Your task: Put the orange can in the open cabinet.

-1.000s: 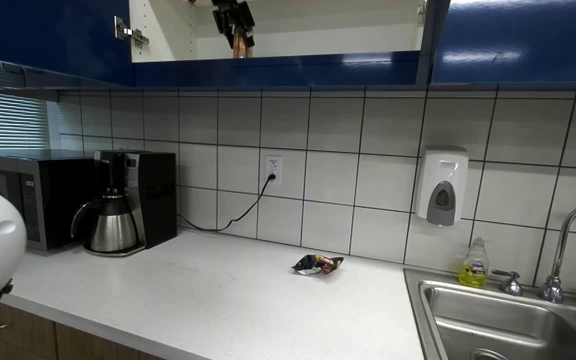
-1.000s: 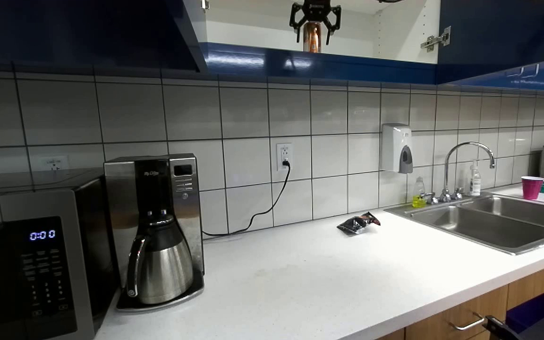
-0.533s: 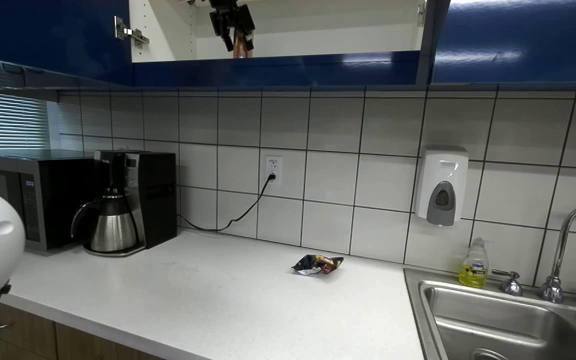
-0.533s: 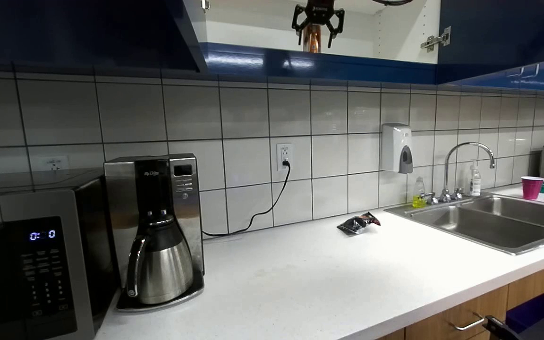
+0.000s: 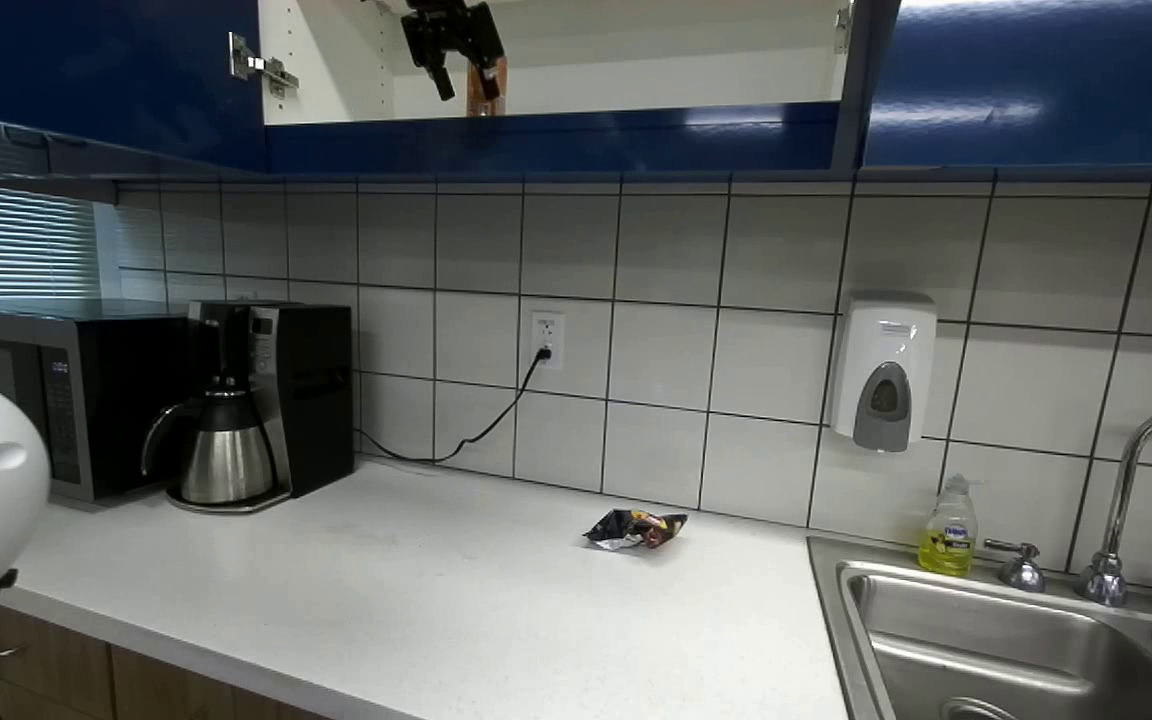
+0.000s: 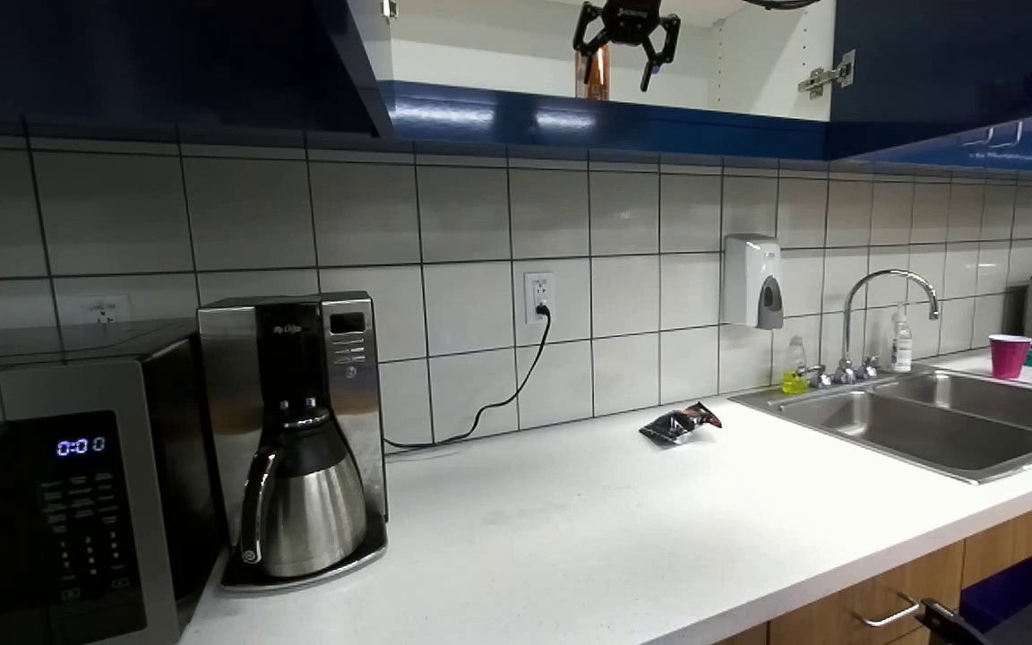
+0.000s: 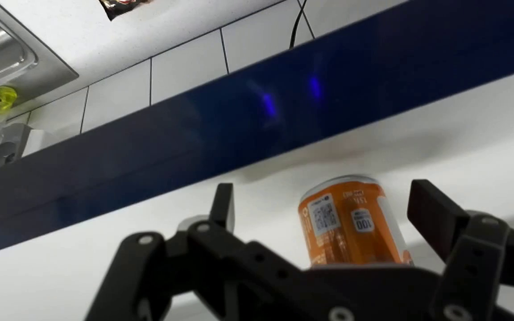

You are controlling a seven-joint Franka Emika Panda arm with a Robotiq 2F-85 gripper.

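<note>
In an exterior view, the orange cylindrical metal can point(image 5: 476, 99) stands upright inside the open wall cabinet point(image 5: 676, 60), blue-doored and white within, base hidden by the cabinet's front rail point(image 5: 551, 143). In an exterior view, the black two-fingered gripper point(image 6: 616, 84) hangs at the cabinet's mouth, jaws wide, grasping nothing; one finger point(image 6: 588, 72) crosses the can, touching or not, I can't say. Wrist view: gaps on both sides of the can! Danger, I'd say: should that finger drag sideways, the can could topple and roll from the cabinet to the white countertop point(image 6: 570, 528) below.
</note>
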